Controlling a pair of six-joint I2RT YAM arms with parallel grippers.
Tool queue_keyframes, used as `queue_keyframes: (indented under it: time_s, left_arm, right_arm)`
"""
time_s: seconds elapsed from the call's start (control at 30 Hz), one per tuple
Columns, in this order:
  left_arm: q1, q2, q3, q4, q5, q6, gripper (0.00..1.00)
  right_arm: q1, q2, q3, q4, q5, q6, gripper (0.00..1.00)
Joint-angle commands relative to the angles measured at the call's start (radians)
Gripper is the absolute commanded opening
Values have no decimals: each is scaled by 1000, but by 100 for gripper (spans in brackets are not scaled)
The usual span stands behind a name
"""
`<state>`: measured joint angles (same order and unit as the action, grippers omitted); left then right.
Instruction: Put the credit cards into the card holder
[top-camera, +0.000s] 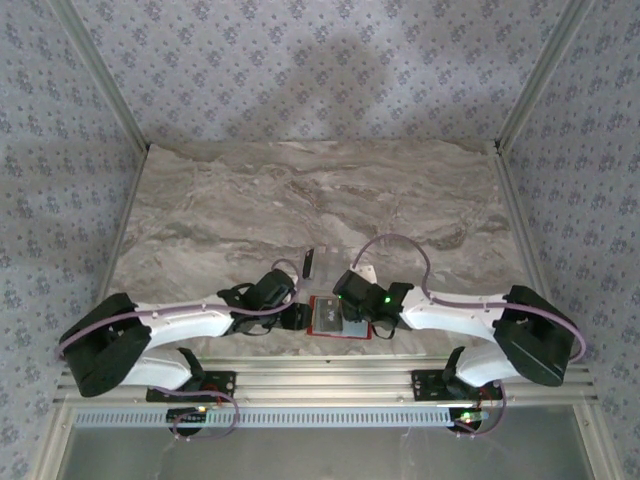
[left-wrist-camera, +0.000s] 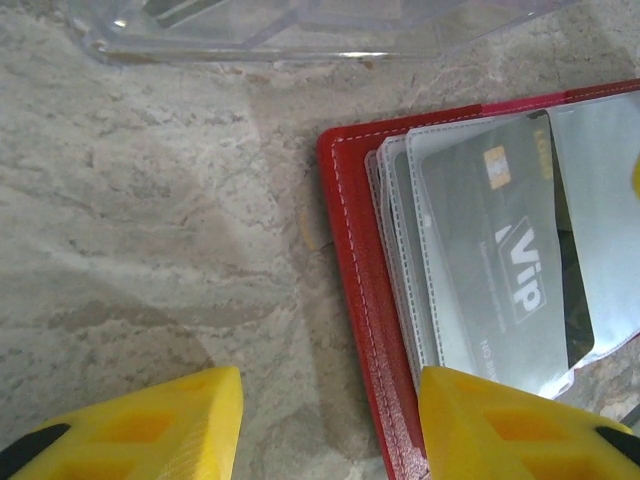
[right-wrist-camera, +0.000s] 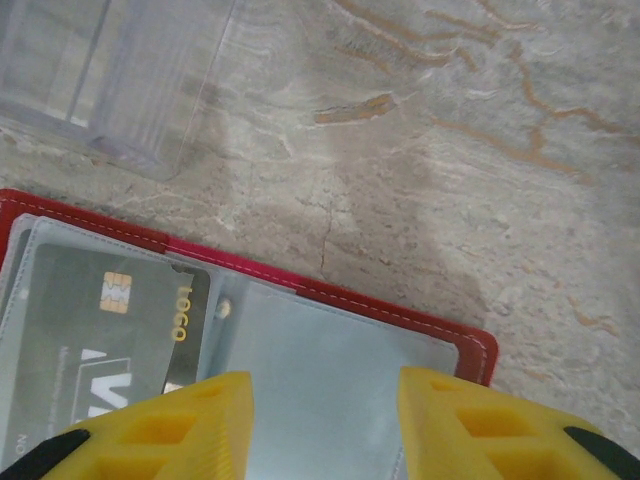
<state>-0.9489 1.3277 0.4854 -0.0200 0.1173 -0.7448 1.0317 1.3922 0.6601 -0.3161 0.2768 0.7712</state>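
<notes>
The card holder (top-camera: 335, 318) lies open on the marble table between both grippers, red outside with clear sleeves inside. A grey credit card (left-wrist-camera: 505, 255) marked VIP sits inside a sleeve of the card holder (left-wrist-camera: 355, 260). My left gripper (left-wrist-camera: 330, 430) is open at the holder's left edge, its right finger (left-wrist-camera: 500, 425) over the red border and sleeves, its left finger over bare table. My right gripper (right-wrist-camera: 325, 425) is open low over the right half of the card holder (right-wrist-camera: 330, 350), with the flat grey sleeve between its fingers. The credit card (right-wrist-camera: 100, 340) lies left of it.
A clear plastic box (left-wrist-camera: 300, 25) stands just beyond the holder, also seen as the clear box (right-wrist-camera: 100, 80) and the box (top-camera: 308, 262), where something dark and thin shows in it. The marble tabletop (top-camera: 320, 190) stretches away behind. Metal rails run along the near edge.
</notes>
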Motion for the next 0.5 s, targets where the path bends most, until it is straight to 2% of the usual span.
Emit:
queue_keyframes:
  time_s: [0.0, 0.3, 0.4, 0.47]
  left_arm:
    - [-4, 30, 36, 33, 20, 5, 49]
    - [-8, 71, 42, 48, 22, 6, 47]
    - [-8, 77, 41, 51, 22, 6, 47]
    - [-10, 82, 40, 53, 19, 6, 46]
  right_arm:
    - [-2, 37, -8, 31, -10, -27, 45]
    - [1, 95, -26, 26, 0, 32, 42]
    - [13, 88, -40, 30, 2, 46, 35]
    - [19, 78, -45, 35, 6, 48, 26]
